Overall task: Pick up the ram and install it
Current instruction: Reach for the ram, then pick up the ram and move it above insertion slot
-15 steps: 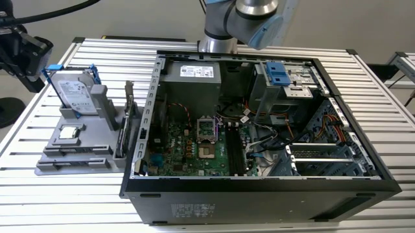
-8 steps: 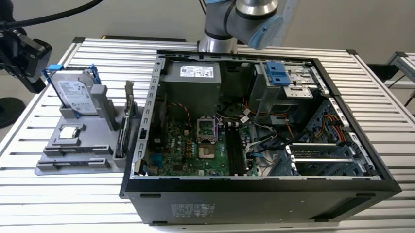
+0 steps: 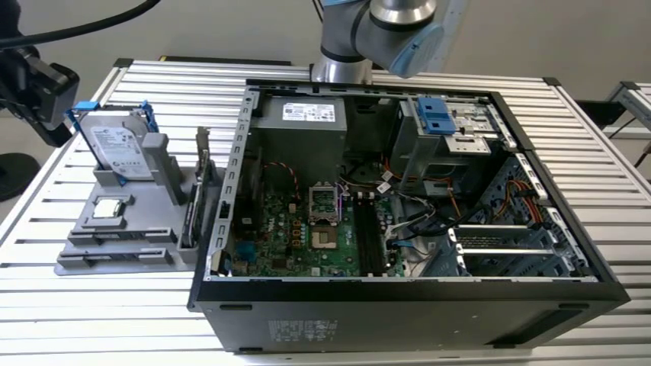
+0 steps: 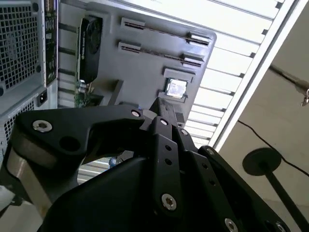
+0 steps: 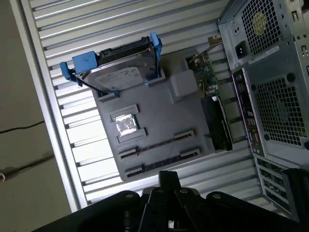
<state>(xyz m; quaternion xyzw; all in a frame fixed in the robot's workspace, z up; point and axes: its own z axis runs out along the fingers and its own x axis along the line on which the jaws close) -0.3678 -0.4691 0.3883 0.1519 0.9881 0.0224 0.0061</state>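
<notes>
The ram shows as thin dark strips seen edge-on in two long holders of the grey fixture [image 5: 159, 111], one strip [image 5: 157, 144] beside the other [image 5: 161, 162]. In the second wrist view the same strips [image 4: 159, 30] sit in that fixture [image 4: 145, 72]. My black gripper [image 5: 167, 178] hangs well above the fixture's ram end, apart from it. In the second wrist view its linkages meet at the tip, so the gripper [image 4: 161, 108] is shut with nothing in it. The open computer case [image 3: 407, 191] holds the motherboard with long black slots [image 3: 368, 232].
On the fixture [image 3: 76, 263] stand a hard drive in a blue caddy [image 3: 114, 149], a processor chip [image 3: 109, 207] and an upright card with a metal bracket [image 3: 203, 183]. A dark stand [image 3: 30, 84] rises at the exterior view's left. The arm's base [image 3: 397, 27] is behind the case.
</notes>
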